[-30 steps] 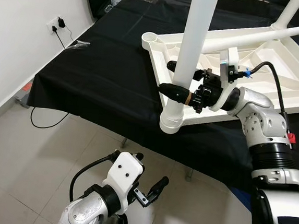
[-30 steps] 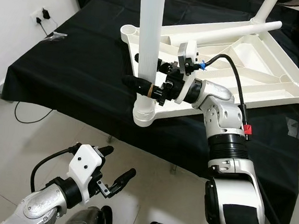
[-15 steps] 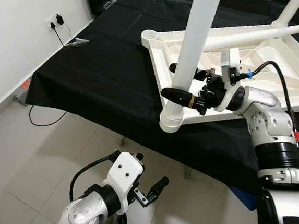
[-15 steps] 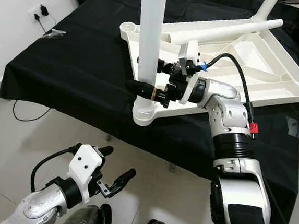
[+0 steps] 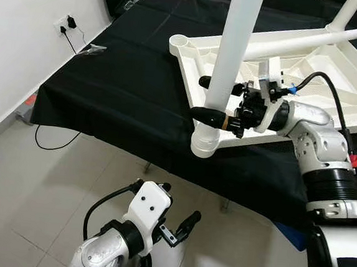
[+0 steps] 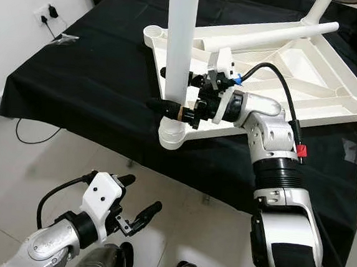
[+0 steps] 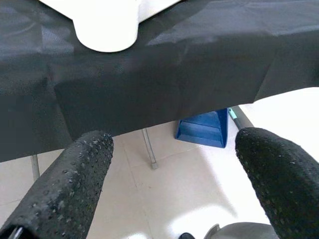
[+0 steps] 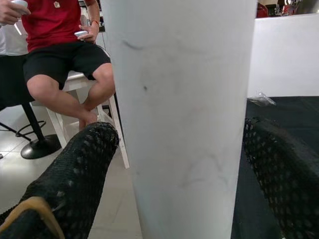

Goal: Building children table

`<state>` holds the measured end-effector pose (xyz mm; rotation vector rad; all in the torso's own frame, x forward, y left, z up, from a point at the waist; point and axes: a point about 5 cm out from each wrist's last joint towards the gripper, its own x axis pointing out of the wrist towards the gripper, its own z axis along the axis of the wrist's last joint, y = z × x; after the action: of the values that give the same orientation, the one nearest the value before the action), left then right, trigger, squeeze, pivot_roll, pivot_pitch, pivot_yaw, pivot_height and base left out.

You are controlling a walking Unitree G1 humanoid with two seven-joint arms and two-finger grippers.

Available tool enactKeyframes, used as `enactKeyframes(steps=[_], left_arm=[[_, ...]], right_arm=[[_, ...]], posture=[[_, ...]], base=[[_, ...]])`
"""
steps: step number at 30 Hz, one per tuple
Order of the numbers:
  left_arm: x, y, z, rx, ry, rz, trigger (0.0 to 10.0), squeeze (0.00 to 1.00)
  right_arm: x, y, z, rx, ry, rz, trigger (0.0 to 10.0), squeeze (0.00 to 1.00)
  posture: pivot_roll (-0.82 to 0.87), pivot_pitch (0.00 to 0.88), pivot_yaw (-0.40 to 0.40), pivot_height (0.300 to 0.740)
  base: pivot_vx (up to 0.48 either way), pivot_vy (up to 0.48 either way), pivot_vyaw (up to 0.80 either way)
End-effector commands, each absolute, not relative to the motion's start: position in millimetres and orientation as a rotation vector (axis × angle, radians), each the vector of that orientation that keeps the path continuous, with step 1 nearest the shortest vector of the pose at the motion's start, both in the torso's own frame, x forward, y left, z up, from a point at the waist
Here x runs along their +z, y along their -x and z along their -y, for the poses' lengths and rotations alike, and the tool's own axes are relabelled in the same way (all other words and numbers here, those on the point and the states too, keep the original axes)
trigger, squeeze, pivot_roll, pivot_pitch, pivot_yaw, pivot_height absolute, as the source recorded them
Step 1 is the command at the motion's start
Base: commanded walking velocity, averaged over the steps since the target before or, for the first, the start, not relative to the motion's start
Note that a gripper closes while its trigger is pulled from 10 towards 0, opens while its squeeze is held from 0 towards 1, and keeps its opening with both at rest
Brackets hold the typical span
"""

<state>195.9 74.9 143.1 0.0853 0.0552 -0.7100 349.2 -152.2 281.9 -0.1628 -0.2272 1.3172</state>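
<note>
The white children's table (image 5: pixel 334 66) lies upside down on a black-covered table (image 5: pixel 126 85). One white leg (image 5: pixel 236 45) stands upright in its near corner socket (image 5: pixel 204 145). My right gripper (image 5: pixel 197 96) is open around this leg low down, one black finger in front of it and one behind; the right wrist view shows the leg (image 8: pixel 179 99) between both fingers (image 8: pixel 84 169). Another white leg (image 5: pixel 299 44) lies across the upturned table. My left gripper (image 5: pixel 177 221) hangs open near the floor, with nothing between its fingers (image 7: pixel 75 184).
A wall socket with a plugged charger (image 5: pixel 69 27) is on the left, and a cable (image 5: pixel 55 144) trails on the tiled floor. A person (image 8: pixel 65 55) sits on a white stool beyond the table. A blue object (image 7: pixel 202 130) lies under the table.
My right gripper has slid slightly lower and further around the upright leg. The left arm has stayed put.
</note>
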Motion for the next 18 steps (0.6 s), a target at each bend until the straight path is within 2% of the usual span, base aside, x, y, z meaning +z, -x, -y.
enactKeyframes(steps=[1,4,5,6,10,11,18], left_arm=[[141.7,-192.4,-74.9,-0.715,-0.085,-0.070,10.0,0.00],[141.7,-192.4,-74.9,-0.715,-0.084,-0.070,10.0,0.00],[141.7,-192.6,-74.8,-0.714,-0.085,-0.069,10.0,0.00],[141.8,-192.7,-74.8,-0.714,-0.085,-0.069,10.0,0.00],[141.9,-192.9,-74.7,-0.714,-0.084,-0.069,10.0,0.00],[142.0,-193.0,-74.7,-0.713,-0.084,-0.068,10.0,0.00],[142.0,-193.0,-74.5,-0.712,-0.083,-0.067,10.0,0.00]], right_arm=[[283.8,-349.2,149.7,1.330,0.180,0.232,10.0,0.00],[283.4,-349.6,149.3,1.327,0.184,0.230,10.0,0.00],[283.4,-350.0,148.9,1.326,0.183,0.231,8.7,0.00],[283.5,-350.3,148.6,1.324,0.182,0.231,1.6,0.00],[283.6,-350.4,148.5,1.324,0.180,0.231,1.6,0.00],[283.6,-350.5,148.6,1.322,0.176,0.232,0.0,0.00],[282.5,-351.5,149.5,1.311,0.169,0.232,0.0,0.00]], posture=[[0.20,0.266,-0.018,0.740],[0.20,0.266,-0.018,0.740],[0.20,0.268,-0.020,0.740],[0.20,0.268,-0.020,0.740],[0.20,0.268,-0.019,0.740],[0.20,0.268,-0.019,0.740],[0.19,0.271,-0.021,0.740]], base=[[0.000,0.000,0.00],[0.000,0.000,0.00],[0.000,0.000,0.00],[0.000,0.000,0.00],[0.000,0.000,0.00],[0.000,0.000,0.00],[0.000,0.000,0.00]])
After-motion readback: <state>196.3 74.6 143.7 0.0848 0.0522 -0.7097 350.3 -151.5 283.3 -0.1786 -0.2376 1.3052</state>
